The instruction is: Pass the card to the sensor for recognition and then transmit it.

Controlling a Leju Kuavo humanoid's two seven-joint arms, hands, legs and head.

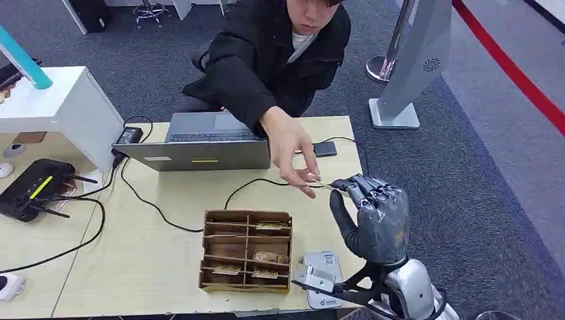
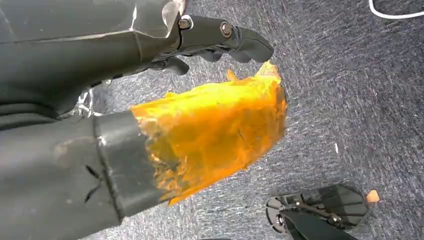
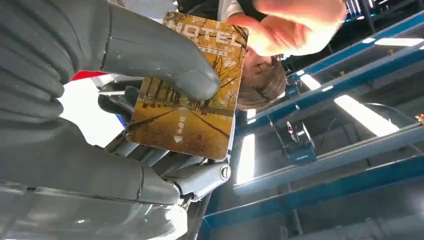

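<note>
We see the right hand (image 1: 373,217) raised above the right edge of the wooden table (image 1: 166,267), with its fingers pointing up and away from the robot. In the right wrist view the thick thumb (image 3: 165,62) presses a card (image 3: 192,87) against the darker fingers, so this hand pinches the card. The card shows yellow autumn trees and the word HOTEL. A person in a black jacket (image 1: 260,60) sits behind the table and reaches one hand (image 1: 290,150) to the far end of the card; the person's fingertips touch it at the robot's fingertips. On the table, near the robot, a grey card sensor (image 1: 322,280) lies just beside a cardboard box with compartments (image 1: 246,250). A laptop (image 1: 200,143) stands further back. The left hand (image 2: 215,37) hangs over grey carpet, and its fingers look extended, but we cannot tell its state for sure.
</note>
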